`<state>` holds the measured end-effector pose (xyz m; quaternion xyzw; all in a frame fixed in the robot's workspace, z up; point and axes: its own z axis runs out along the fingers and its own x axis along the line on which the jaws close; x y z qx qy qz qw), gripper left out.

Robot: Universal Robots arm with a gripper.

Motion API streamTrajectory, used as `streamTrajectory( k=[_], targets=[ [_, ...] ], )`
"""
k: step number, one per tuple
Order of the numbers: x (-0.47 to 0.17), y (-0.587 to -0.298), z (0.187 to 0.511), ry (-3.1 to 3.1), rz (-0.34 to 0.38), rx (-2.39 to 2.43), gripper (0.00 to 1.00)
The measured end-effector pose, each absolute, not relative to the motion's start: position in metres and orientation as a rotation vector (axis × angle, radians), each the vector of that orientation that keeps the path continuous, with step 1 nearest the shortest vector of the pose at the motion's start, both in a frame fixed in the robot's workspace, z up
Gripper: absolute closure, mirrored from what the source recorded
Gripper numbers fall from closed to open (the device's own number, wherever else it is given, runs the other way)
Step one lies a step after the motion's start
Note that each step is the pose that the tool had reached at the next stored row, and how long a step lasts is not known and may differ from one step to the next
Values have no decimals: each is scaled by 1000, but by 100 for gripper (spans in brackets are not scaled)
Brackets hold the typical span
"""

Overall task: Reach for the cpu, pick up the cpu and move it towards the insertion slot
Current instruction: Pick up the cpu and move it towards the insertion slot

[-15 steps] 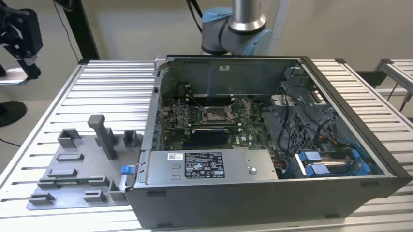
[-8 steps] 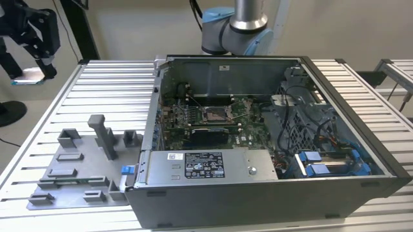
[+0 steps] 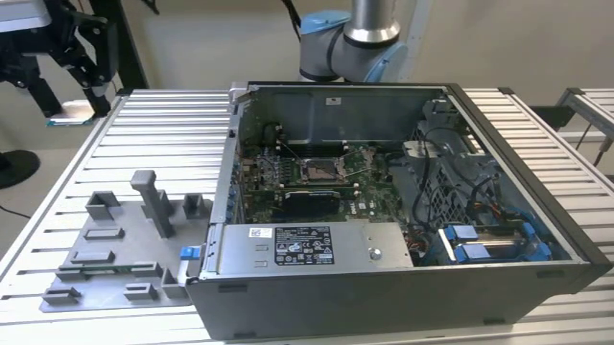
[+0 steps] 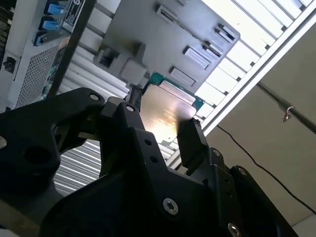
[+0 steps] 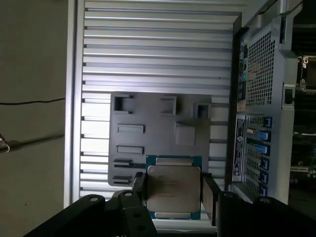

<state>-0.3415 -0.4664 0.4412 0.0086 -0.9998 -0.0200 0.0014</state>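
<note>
CPU is riding in the end effector, whose two black fingers are pressing on opposite edges of the chip, so it is clamped and clear of every surface. In both wrist views its silvery top is facing the cameras, with the green rim showing along the free edges. It looks roughly level with the slatted desk far beneath it. It is nearly square, so no long axis is standing out.

Below the chip, the grey fixture plate is lying on the desk, well apart from it. The open computer case is standing just beside the plate.

In the exterior view the end effector is hanging near the picture's 10 o'clock corner, outside the case. The insertion slot is sitting on the green board inside the case, near the picture's centre. From the held chip, the slot is lying between 3 and 4 o'clock and lower down, with the near case wall standing between them. By my reading the pickup is done, and the carry toward the slot is barely under way.
</note>
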Motion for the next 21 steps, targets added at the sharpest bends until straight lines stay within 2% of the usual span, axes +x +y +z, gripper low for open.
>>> streamTrajectory(
  k=[21],
  targets=[
    [-268, -466, 441, -3137, -63, 25, 100]
  ],
)
